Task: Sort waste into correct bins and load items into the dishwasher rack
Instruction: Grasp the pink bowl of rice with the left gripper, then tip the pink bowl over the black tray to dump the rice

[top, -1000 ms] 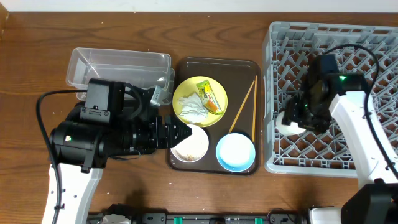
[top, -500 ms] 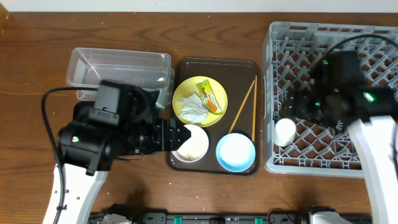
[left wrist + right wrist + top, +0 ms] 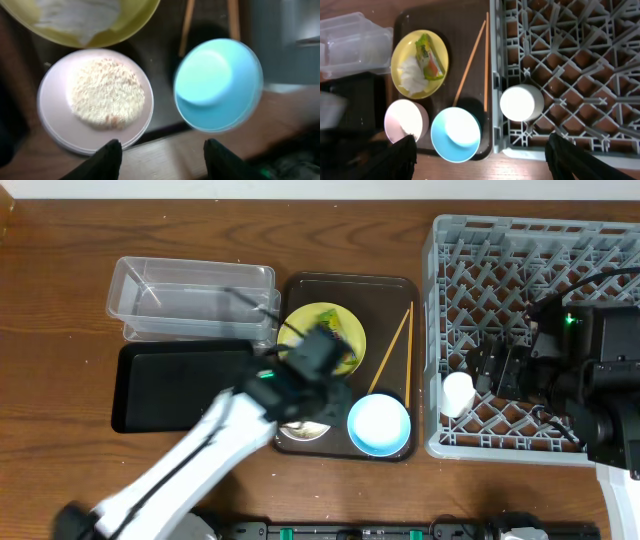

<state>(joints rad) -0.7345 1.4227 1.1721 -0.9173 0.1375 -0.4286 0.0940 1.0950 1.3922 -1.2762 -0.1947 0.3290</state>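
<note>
My left gripper (image 3: 318, 366) (image 3: 165, 162) is open and empty above the cream-white bowl (image 3: 50, 100), which holds rice-like grains (image 3: 105, 97). The light blue bowl (image 3: 378, 423) (image 3: 217, 85) sits empty to its right. The yellow plate (image 3: 350, 332) (image 3: 400, 50) carries the white tissue (image 3: 412, 75) and snack wrapper (image 3: 430, 57). Two chopsticks (image 3: 390, 350) (image 3: 470, 62) lie on the brown tray. The small white cup (image 3: 458, 393) (image 3: 521, 102) stands in the grey rack (image 3: 530, 260). My right gripper (image 3: 495, 368) (image 3: 482, 160) is open and empty, just right of the cup.
The clear tub (image 3: 190, 295) stands at the back left, and the black tray (image 3: 170, 385) lies in front of it. The dark brown serving tray (image 3: 395, 290) holds the dishes beside the rack's left wall. My left arm crosses the black tray's right end.
My right gripper let go of the white cup and drew back right; the cup stays in the rack. My left arm swung right over the serving tray, uncovering the black tray.
</note>
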